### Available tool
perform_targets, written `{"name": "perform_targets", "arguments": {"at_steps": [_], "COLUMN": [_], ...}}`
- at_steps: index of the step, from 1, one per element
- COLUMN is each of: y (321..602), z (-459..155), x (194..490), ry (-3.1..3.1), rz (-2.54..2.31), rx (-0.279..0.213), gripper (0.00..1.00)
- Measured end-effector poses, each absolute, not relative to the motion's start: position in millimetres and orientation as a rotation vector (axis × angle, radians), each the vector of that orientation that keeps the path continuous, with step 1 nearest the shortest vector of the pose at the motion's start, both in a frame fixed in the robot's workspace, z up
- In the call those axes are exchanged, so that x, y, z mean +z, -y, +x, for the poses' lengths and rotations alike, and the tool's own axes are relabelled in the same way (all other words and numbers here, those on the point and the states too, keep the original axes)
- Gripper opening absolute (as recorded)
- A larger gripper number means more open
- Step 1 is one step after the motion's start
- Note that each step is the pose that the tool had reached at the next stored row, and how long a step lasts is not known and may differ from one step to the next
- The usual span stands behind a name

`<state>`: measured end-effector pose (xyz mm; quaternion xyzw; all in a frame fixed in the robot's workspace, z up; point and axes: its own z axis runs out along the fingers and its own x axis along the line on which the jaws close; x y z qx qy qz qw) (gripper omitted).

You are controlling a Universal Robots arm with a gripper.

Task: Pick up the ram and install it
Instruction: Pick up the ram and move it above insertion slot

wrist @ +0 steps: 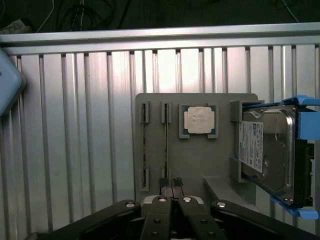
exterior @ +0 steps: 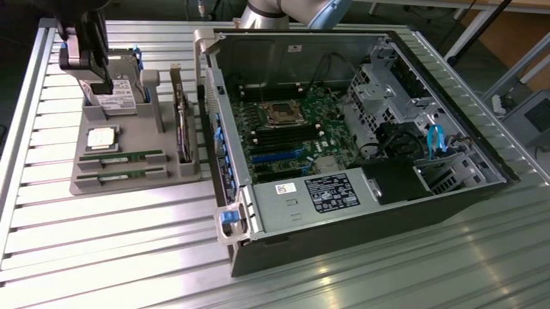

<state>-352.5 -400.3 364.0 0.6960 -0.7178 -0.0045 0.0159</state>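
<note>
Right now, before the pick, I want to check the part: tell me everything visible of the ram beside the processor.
The ram is a long, thin green board stick, standing on edge and level in the grey tray, both ends slotted into it. It sits between the processor and a twin stick, touching only the tray. The gripper hangs above, clear of it.
</note>
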Motion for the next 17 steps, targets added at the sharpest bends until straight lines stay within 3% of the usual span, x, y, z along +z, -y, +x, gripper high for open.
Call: {"name": "perform_targets", "arguments": {"at_steps": [7, 9, 17], "y": [400.3, 400.3, 401.1], "z": [-352.5, -352.5, -352.5], "x": [364.0, 364.1, 342.2], "ry": [2.233, 2.232, 2.233], "rz": [2.165, 2.165, 2.165], "rx": [-0.014, -0.014, -0.014], "gripper": [0.09, 0.29, 0.29]}}
